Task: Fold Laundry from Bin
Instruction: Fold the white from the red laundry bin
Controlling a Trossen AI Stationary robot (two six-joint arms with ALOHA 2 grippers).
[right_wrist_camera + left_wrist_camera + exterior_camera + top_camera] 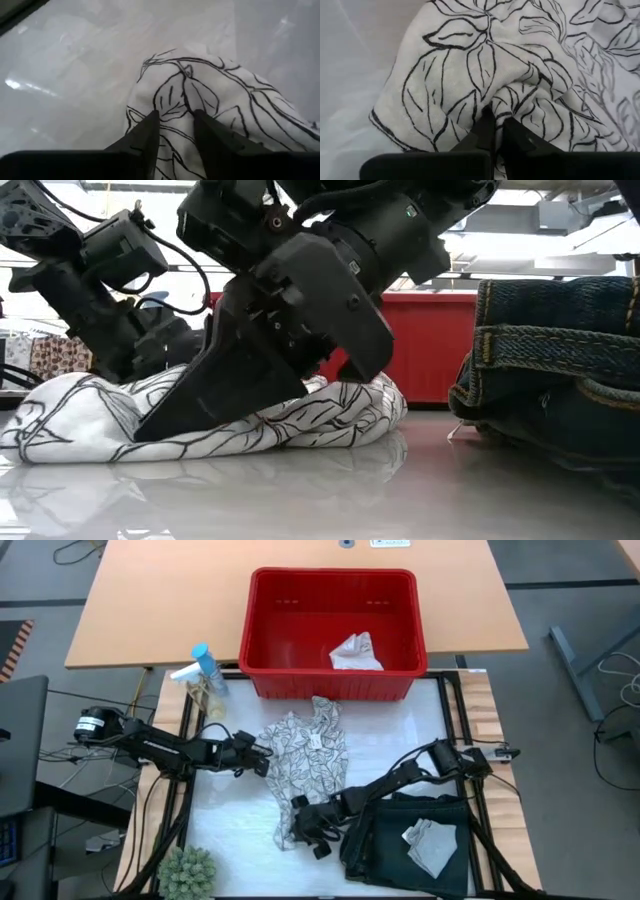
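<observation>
Leaf-patterned cloth (308, 762) crumpled on the table before the red bin (262, 635), left gripper (494, 116) pinching its fold, right gripper (176, 116) fingers straddling its near edge, tag unreadable.

Both arms are built of dark, near-black segments joined by blocky housings. The left arm (165, 748) is seen from above as a slim chain of links with thin black cables looped alongside, and a cylindrical black-and-silver part is seen at its base end. The right arm (405, 778) is similarly dark, with a small pale marking near its base joint. In the low view, angular matte-black casings, small screw heads and a loose black cable are shown. The left gripper (492, 131) and the right gripper (176, 131) each end in two flat, tapering black fingers.
</observation>
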